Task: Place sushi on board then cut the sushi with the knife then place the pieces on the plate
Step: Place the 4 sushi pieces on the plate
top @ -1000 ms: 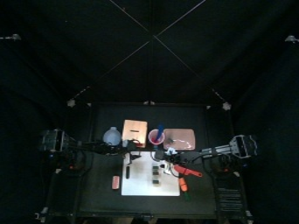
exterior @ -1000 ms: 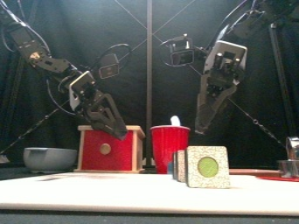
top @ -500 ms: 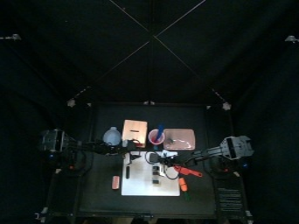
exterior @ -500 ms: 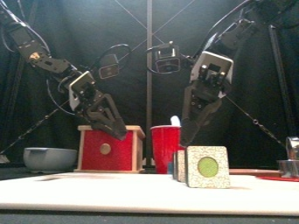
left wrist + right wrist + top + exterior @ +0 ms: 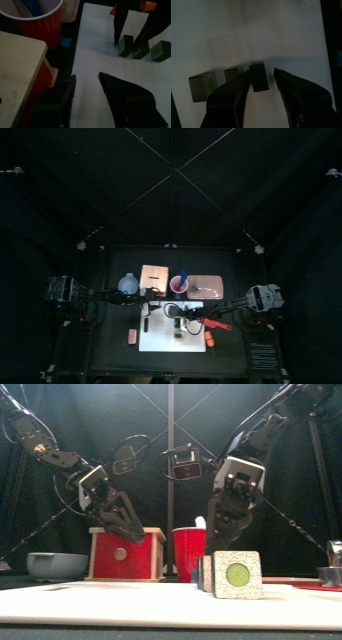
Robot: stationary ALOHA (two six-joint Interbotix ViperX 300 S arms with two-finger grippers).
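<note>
Cut looks done: 3 sushi pcs (image 5: 140, 49) in a row on white board (image 5: 93, 60), around its middle. Step = move pcs to pink tray (image 5: 209, 285). Right gripper (image 5: 263, 75) wide, straddling end piece (image 5: 258, 81), prob not clamped. Next: close, lift. Left gripper (image 5: 87, 76) part-open, empty, beside wooden box (image 5: 123, 554). Straddle shows best in R wrist view, tray clearly only from top.

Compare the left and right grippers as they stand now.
The left gripper hangs over bare cutting board beside the wooden box; the right gripper is down at the sushi pieces. Nothing lies between the left's jaws; the right's straddle an end piece. Both are open.
</note>
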